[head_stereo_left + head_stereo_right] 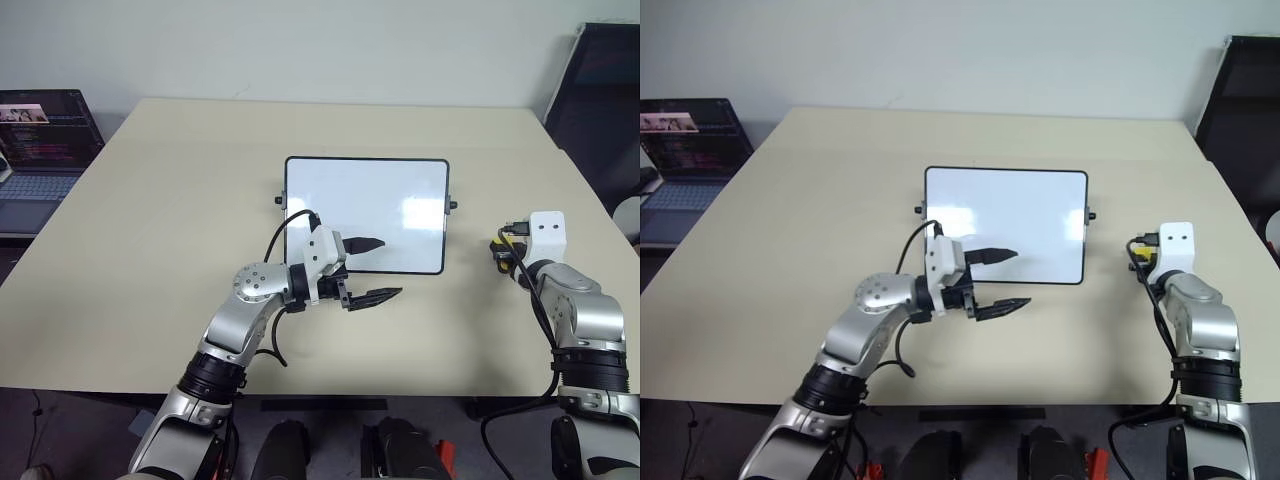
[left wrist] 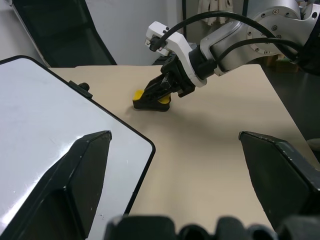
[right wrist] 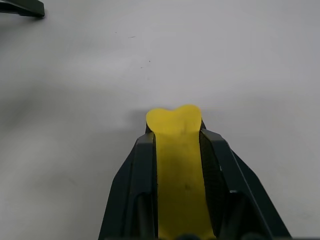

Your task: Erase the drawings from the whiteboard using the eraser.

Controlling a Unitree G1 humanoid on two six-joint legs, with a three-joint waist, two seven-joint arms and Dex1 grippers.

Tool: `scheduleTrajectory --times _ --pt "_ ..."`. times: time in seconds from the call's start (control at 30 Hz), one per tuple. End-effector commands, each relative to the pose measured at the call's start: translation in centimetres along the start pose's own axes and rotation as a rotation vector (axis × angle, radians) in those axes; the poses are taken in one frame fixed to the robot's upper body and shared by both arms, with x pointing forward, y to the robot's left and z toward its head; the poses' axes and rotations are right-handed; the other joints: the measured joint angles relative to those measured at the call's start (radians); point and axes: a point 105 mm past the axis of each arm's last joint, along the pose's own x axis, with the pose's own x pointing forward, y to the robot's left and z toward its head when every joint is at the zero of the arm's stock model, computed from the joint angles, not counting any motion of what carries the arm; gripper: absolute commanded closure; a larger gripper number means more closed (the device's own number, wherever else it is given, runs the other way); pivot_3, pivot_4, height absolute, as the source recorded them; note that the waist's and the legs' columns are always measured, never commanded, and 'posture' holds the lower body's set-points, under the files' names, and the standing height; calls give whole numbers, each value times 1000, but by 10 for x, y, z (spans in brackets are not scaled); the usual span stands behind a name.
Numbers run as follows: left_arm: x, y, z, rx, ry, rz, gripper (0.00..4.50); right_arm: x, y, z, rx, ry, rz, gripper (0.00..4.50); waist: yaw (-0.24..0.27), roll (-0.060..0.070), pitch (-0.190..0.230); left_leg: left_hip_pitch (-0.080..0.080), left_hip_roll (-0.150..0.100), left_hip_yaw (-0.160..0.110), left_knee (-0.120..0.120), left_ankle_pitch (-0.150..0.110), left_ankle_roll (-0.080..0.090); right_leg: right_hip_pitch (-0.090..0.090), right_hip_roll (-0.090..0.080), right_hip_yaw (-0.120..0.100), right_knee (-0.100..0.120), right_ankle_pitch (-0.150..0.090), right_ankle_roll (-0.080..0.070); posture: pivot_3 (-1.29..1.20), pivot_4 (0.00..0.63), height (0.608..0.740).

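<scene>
Head pair looks down over table [image 1: 180, 180]; wrist views close, along own fingers.

Nothing readable here, honestly. The whiteboard [image 1: 366, 214] shows as plain white with a couple of glare spots, no digits or marks to make out. The laptop [image 1: 40, 140] screen has lines of tiny text, way too small to read. No labels or brands show on the eraser [image 2: 150, 100].

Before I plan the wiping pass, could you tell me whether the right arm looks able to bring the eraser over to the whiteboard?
Probably yes: the right gripper is shut on the eraser, and bare table lies between it and the whiteboard.
</scene>
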Motion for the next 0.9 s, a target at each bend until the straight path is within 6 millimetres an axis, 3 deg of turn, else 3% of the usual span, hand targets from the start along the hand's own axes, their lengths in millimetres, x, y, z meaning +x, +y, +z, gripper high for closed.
scheduleTrajectory --times 0.03,0.5,0.53,0.9 --pt "0 4 16 51 -40 10 81 -2 -6 19 -12 -63 -18 2961 0 0 0 0 0 0 0 0 0 0 0 0 0 0 0 0 150 740" --pt "3 6 16 67 -34 23 81 -3 -6 21 7 -73 -9 2961 0 0 0 0 0 0 0 0 0 0 0 0 0 0 0 0 150 740" --pt "3 6 16 67 -34 24 24 -4 -5 22 15 -80 -2 3311 0 0 0 0 0 0 0 0 0 0 0 0 0 0 0 0 150 740" --pt "4 6 14 68 -39 34 24 -4 -9 22 1 -70 -14 3311 0 0 0 0 0 0 0 0 0 0 0 0 0 0 0 0 150 740"
